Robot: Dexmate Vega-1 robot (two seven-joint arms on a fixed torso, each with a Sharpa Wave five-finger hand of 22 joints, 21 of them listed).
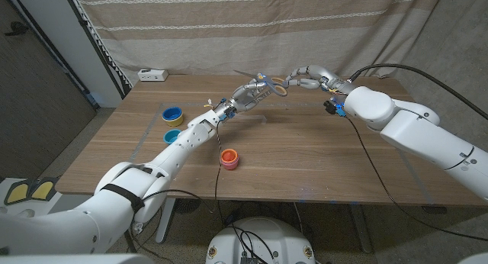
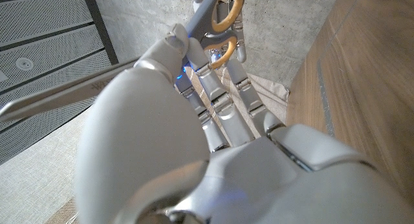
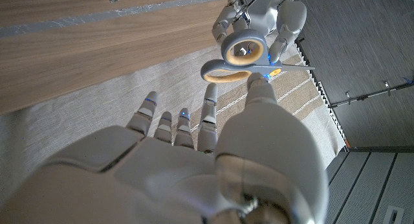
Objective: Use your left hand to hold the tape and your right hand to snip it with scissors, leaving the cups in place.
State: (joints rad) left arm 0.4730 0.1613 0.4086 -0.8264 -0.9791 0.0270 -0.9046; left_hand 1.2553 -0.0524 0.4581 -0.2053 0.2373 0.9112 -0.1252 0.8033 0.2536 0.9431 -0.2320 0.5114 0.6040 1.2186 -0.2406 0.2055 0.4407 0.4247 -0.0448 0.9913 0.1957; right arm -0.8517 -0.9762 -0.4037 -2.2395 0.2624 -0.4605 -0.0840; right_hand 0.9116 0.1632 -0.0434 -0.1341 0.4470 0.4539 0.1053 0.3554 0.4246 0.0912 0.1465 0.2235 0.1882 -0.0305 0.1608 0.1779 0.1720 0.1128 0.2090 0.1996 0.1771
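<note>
Head view: both arms reach to the middle of the counter's [image 1: 320, 169] far edge, where the two hands meet in the air over the wood. The left hand [image 1: 248, 94] grips the scissors [image 1: 271, 84] near the pivot. The blades point toward the far left corner, and the tan handle loops face the right hand [image 1: 305, 75].

In the right wrist view, the right hand's fingers [image 3: 208, 114] are spread apart. Its thumb reaches up to the nearer loop but is not through it, so I judge that hand to be holding nothing yet.

The left hand carries no tape.

The cups stand apart from the hands and look undisturbed:
- The yellow cup [image 1: 173, 114] is near the left edge.
- The blue cup [image 1: 173, 136] is just in front of the yellow one.
- The red cup [image 1: 229, 158] is toward the near edge.

As I read it, the task is at an early stage. The scissors sit in the hand meant for the tape, seemingly offered across. What remains is for the right hand to take them, the left to hold the tape, and the snip to be made.
</note>
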